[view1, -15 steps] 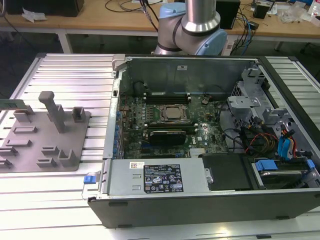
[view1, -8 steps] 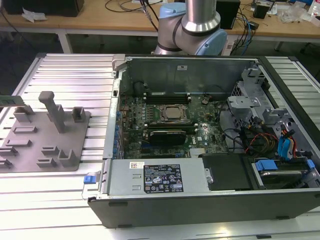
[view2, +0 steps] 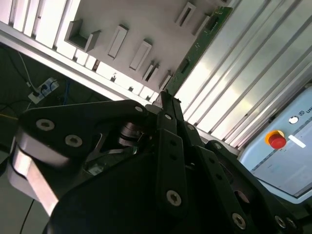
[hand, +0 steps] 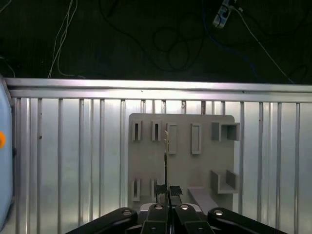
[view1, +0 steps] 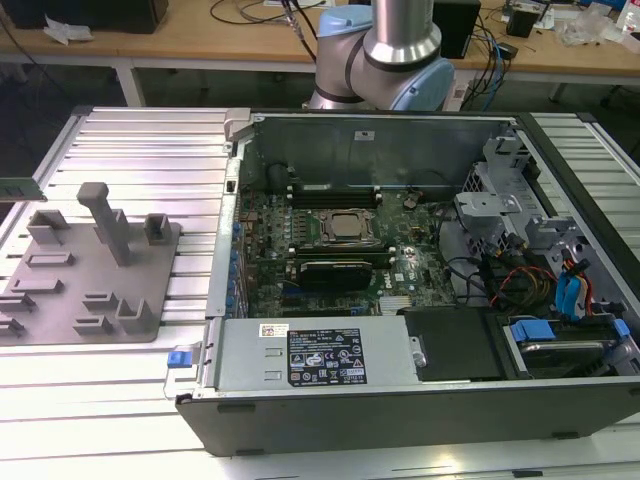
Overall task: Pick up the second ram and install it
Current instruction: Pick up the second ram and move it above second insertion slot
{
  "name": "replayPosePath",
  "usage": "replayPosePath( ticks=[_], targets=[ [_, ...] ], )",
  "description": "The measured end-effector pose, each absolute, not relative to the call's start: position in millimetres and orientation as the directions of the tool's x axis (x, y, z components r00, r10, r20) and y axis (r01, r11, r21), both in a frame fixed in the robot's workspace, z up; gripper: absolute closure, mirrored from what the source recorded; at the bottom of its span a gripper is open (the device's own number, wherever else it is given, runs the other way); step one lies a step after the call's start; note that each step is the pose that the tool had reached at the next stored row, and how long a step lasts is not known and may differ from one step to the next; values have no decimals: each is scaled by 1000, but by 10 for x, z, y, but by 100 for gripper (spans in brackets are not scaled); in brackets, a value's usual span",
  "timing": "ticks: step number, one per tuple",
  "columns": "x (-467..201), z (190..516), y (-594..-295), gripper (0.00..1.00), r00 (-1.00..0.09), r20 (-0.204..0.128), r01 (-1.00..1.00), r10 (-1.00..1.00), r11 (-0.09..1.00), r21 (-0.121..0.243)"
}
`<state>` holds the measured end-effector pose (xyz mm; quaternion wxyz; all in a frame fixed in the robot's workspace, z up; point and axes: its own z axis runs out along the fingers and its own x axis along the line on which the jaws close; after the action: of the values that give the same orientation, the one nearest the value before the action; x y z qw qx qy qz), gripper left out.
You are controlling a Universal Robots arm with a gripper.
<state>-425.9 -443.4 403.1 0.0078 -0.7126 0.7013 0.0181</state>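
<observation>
Second ram [hand: 165, 161] was seen edge-on in the first wrist view as a thin strip; in the second wrist view [view2: 202, 41] it showed as a long green board running away from the fingertips. Tool [hand: 168, 192] was closed tight on one end of it, jaws nearly together, stick pinched between. Tool also in the second wrist view [view2: 163, 100].

Ram was held off the surface, over the grey tray [hand: 183, 168], free end above the row of slots. Upright brackets and a post [hand: 222, 181] stood on the tray off to one side of the stick, apart from it.

Tray lay on a ribbed metal worktop [hand: 73, 161]. A panel with a red button [view2: 277, 140] was beyond the ribs.

Exterior view: tray [view1: 60, 300] on the left, tall post [view1: 100, 215] upright. Open computer case [view1: 400, 405] just beside it on the right, processor [view1: 348, 228] seated mid-board. Arm [view1: 400, 40] stood behind the case.
</observation>
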Motion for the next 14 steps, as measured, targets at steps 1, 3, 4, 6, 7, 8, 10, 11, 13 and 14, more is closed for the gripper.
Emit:
replayPosePath(
  ticks=[1,3,4,6,7,8,10,11,13,14],
  targets=[
    [-4260,4046,-4434,91,16,-37,-1000,-999,-16,14],
    [-4259,4080,-4434,91,16,-37,-1000,-999,-17,14],
    [-4259,4116,-4434,91,17,-37,-1000,-999,-17,14],
    [-4259,4198,-4433,91,16,-37,-1000,-999,-17,14],
    [-4259,4215,-4433,91,17,-37,-1000,-999,-17,14],
    [-4259,4216,-4433,91,17,-37,-1000,-999,-17,14],
    [-4255,4219,-4432,91,16,-37,-1000,-999,-17,14],
    [-4242,4219,-4432,91,16,-37,-1000,-999,-17,15],
    [-4150,4218,-4432,91,17,-37,-1000,-999,-17,14],
    [-4100,4217,-4433,91,17,-37,-1000,-999,-17,14]
  ],
)
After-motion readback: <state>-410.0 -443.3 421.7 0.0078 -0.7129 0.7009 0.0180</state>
